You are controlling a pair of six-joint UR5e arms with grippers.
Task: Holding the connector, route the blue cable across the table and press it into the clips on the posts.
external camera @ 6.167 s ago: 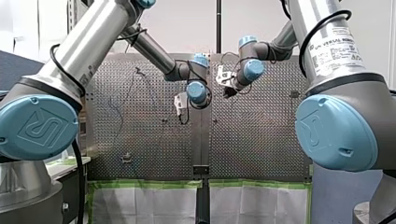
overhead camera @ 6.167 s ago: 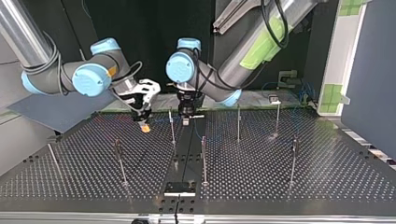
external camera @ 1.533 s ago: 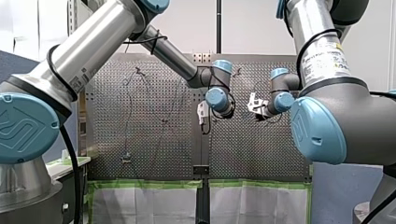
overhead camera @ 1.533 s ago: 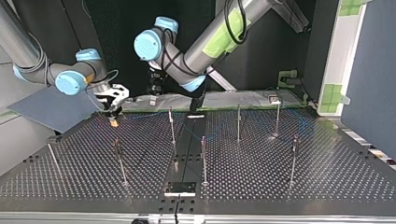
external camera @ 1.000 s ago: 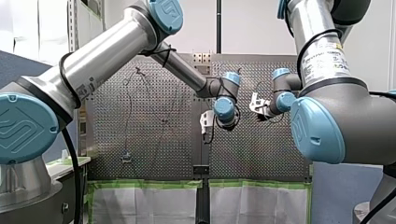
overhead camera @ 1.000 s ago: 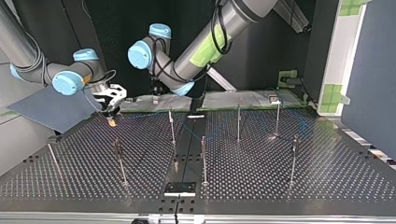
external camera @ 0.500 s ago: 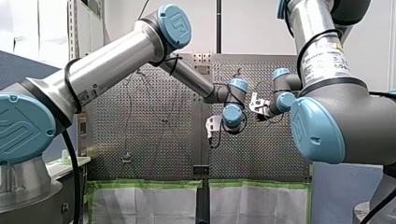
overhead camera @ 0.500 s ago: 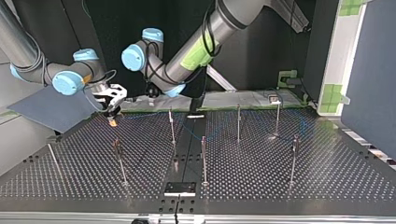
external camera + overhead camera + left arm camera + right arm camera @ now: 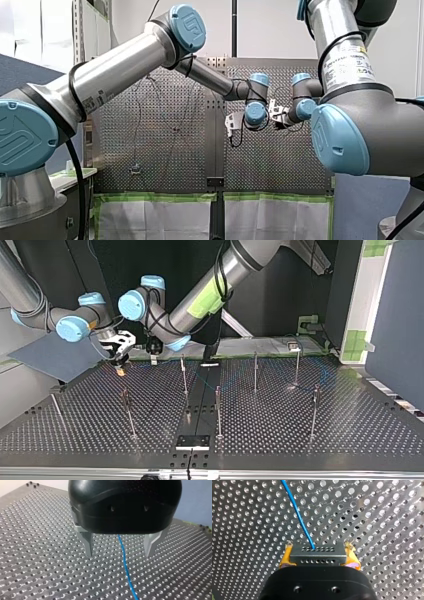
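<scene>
- A white label (image 9: 350, 54) on my right arm's silver tube reads "UNIVERSAL ROBOTS"; its smaller lines are too small to read.
- The round blue joint cap (image 9: 25, 136) on my left arm carries an embossed logo.
- My right gripper (image 9: 318, 548) has its yellow pads clamped on a grey rectangular connector (image 9: 317, 557), well clear of the perforated metal table (image 9: 280, 440), at the top view's upper left.
- A thin blue cable (image 9: 298, 517) leaves the connector's middle.
- My left gripper (image 9: 119, 553) is spread wide; the cable runs between its metal fingers (image 9: 88, 542), touching neither.
- Thin upright metal posts (image 9: 218, 410) stand across the table.
- My right arm's big blue shoulder joint (image 9: 357, 142) blocks the table's right edge in the front view.
</scene>
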